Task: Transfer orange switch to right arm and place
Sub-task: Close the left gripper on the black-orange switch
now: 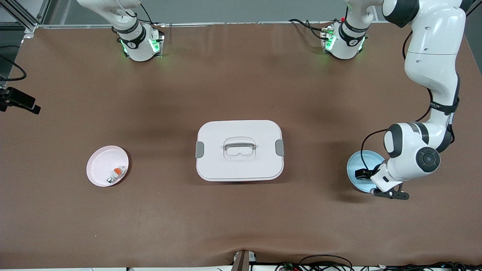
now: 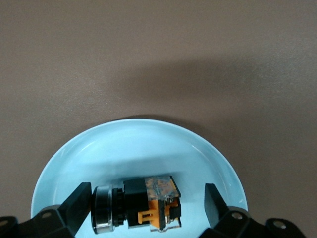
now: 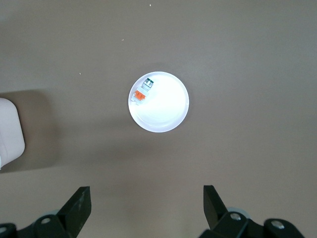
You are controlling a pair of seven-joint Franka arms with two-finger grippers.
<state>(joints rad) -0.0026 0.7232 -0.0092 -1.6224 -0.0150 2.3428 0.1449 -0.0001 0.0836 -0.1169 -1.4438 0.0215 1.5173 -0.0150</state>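
Observation:
The orange switch (image 2: 153, 201), a small black block with an orange face and a metal ring at one end, lies on its side in the light blue plate (image 2: 148, 144) at the left arm's end of the table. My left gripper (image 2: 147, 206) is down at the plate (image 1: 357, 162), open, with a finger on each side of the switch. One finger (image 2: 79, 201) is close against the metal ring. In the front view the left hand (image 1: 384, 178) covers the switch. My right gripper (image 3: 146, 198) is open and empty, high over the table, at the left edge of the front view.
A pink plate (image 1: 99, 165) at the right arm's end holds a small whitish-grey piece with an orange top (image 1: 116, 174); both show in the right wrist view (image 3: 142, 91). A white lidded box with a handle (image 1: 239, 150) sits mid-table.

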